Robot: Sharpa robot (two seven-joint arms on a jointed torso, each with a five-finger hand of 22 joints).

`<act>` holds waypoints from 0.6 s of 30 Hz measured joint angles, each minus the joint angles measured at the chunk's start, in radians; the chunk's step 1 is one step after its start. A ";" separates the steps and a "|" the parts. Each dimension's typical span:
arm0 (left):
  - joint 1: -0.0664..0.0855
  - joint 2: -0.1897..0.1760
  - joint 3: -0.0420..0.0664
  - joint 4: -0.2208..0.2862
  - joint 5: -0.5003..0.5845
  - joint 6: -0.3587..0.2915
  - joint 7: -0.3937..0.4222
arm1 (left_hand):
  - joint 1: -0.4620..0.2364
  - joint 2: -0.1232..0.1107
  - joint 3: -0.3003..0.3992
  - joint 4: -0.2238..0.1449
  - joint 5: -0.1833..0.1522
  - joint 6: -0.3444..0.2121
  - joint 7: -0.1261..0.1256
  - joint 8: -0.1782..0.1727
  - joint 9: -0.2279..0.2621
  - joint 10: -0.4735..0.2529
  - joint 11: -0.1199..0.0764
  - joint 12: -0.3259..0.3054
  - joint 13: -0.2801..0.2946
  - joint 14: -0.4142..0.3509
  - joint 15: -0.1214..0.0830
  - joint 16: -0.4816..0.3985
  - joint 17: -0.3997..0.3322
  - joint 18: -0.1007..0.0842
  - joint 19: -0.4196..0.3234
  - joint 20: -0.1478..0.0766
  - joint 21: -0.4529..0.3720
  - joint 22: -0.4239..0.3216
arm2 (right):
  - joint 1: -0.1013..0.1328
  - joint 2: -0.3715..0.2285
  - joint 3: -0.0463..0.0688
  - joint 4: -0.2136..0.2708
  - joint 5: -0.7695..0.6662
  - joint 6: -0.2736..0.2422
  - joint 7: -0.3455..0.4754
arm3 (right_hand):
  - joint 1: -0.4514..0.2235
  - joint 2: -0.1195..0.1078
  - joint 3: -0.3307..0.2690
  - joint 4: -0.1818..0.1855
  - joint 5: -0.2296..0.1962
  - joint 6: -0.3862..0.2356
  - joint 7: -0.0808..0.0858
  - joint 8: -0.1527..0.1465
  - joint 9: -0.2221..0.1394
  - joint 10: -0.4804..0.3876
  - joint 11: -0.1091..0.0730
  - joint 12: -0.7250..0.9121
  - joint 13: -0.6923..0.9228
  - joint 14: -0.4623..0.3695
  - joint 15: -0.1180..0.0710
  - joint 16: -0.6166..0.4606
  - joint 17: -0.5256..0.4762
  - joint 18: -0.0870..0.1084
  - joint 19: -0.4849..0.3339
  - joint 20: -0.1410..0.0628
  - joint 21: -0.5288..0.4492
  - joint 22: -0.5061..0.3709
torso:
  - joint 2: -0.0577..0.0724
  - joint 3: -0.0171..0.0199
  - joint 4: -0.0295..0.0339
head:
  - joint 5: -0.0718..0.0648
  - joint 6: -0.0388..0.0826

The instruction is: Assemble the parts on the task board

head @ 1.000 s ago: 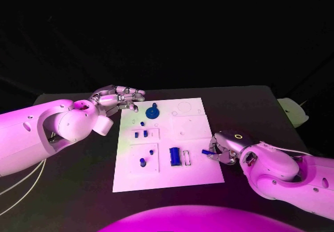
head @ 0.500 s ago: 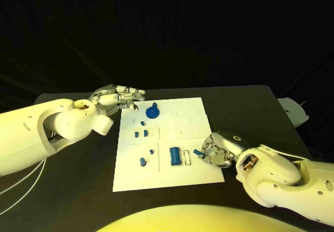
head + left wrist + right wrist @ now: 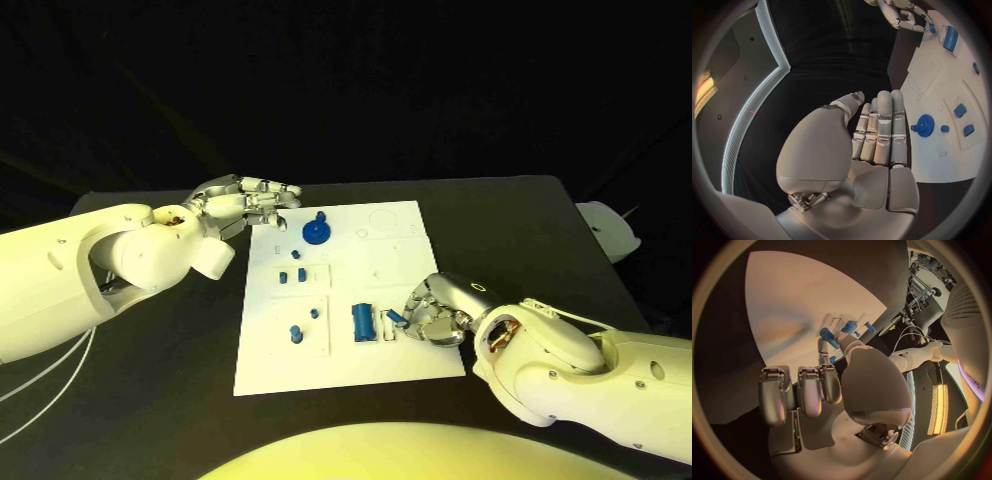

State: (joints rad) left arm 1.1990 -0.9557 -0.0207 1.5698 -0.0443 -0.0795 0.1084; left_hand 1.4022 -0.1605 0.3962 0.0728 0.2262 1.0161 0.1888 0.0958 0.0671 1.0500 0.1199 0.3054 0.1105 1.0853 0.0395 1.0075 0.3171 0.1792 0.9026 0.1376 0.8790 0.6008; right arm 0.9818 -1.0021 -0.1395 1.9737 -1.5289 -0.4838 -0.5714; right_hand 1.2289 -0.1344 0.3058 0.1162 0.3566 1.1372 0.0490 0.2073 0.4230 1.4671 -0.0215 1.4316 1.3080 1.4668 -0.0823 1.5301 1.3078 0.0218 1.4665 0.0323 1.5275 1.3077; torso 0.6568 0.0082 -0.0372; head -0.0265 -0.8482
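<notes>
the black desk [image 3: 548, 230] carries the white task board [image 3: 397, 265] at its middle, dark room behind. the right hand [image 3: 430, 312] pinches a small blue part [image 3: 828, 337] over the board's near right edge. the left hand [image 3: 245, 203] hovers empty, fingers straight, beside the far left corner.

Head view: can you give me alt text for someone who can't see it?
The right robot hand holds a small blue part over the white task board, beside a blue block. The left robot hand hovers at the board's far left corner, near a round blue gear-like part.
</notes>
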 measured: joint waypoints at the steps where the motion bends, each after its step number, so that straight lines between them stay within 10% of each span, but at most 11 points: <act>1: 0.000 0.000 0.000 0.000 0.000 0.000 0.000 | 0.000 0.000 0.000 0.000 0.000 0.000 0.000 0.000 0.000 0.000 0.000 0.000 0.000 0.000 0.000 0.000 0.000 0.000 0.000 0.000 0.000 0.000 | 0.000 0.004 0.000 -0.002 0.005 0.001 0.000 | -0.005 0.005 0.002 0.003 0.000 0.000 0.000 0.000 0.000 0.000 0.000 0.000 0.000 0.000 0.000 0.000 0.000 0.000 0.000 0.000 0.000 0.000 | 0.000 -0.0001 -0.0001 | 0.000 0.000; 18: 0.000 0.000 0.000 0.005 0.000 0.009 -0.005 | 0.004 0.004 0.000 0.000 0.000 0.000 0.000 0.000 0.000 -0.007 0.000 0.000 0.000 0.000 0.000 0.000 0.000 0.000 0.003 0.004 0.000 -0.001 | -0.002 0.050 0.000 -0.046 0.061 0.031 -0.004 | -0.062 0.011 -0.015 0.044 0.012 0.008 -0.001 0.000 0.000 0.000 0.000 0.007 0.000 0.000 0.000 0.000 0.000 0.000 0.000 0.000 -0.004 0.000 | 0.000 0.0001 -0.0007 | 0.003 -0.004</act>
State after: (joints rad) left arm 1.1990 -0.9552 -0.0207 1.5747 -0.0442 -0.0706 0.1033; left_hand 1.4062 -0.1565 0.3962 0.0728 0.2262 1.0161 0.1888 0.0958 0.0671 1.0427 0.1199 0.3054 0.1105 1.0853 0.0395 1.0075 0.3171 0.1792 0.9061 0.1412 0.8790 0.5995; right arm 0.9801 -0.9517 -0.1395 1.9280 -1.4681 -0.4526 -0.5753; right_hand 1.1665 -0.1235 0.2911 0.1604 0.3683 1.1455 0.0479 0.2075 0.4231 1.4670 -0.0214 1.4390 1.3080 1.4668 -0.0823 1.5301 1.3076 0.0217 1.4664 0.0323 1.5236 1.3079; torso 0.6569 0.0083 -0.0379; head -0.0234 -0.8522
